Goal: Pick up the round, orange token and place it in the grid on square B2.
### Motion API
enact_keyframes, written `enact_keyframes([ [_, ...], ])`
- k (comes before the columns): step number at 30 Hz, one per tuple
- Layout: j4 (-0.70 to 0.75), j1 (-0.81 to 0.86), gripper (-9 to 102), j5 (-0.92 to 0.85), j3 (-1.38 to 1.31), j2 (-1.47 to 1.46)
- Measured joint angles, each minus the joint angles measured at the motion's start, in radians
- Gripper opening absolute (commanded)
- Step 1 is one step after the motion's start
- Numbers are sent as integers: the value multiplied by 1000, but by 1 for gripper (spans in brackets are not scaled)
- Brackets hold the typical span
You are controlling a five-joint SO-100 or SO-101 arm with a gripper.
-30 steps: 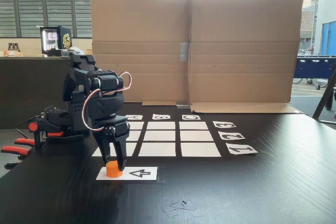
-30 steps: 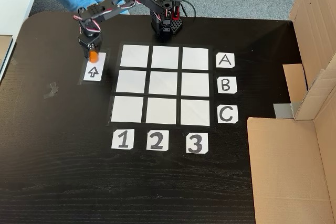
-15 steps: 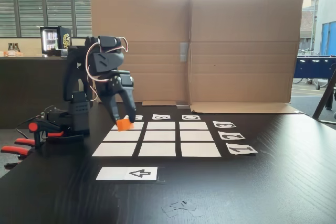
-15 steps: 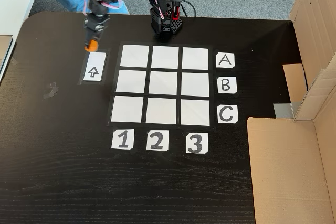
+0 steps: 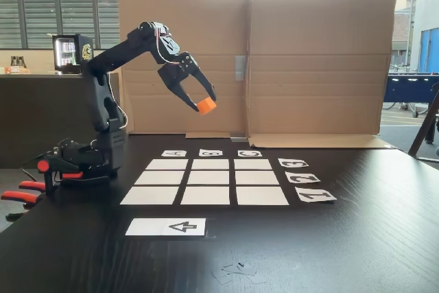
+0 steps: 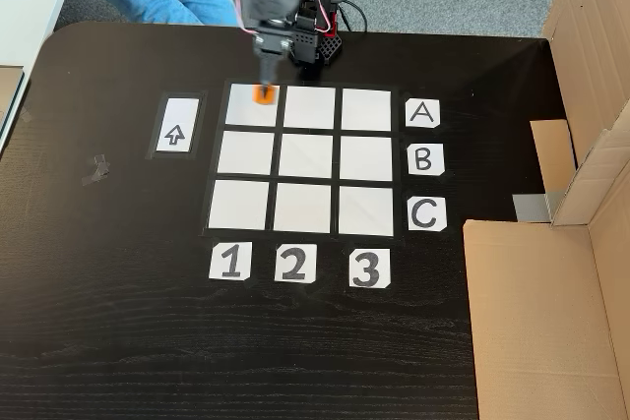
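Holding the orange token (image 5: 206,106) tight in the claw (image 5: 204,103), high up in the air over the grid (image 6: 308,159), seen near the top left cell from above. Not yet over square B2 (image 6: 307,156). Could slip out and roll away, or land on the wrong white cell if let go early.
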Motion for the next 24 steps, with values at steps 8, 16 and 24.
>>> enact_keyframes([
  [8, -20, -124, 0, 137, 140, -28],
  [16, -71, -140, 0, 230, 164, -192],
  [24, -209, -149, 0, 279, 224, -373],
])
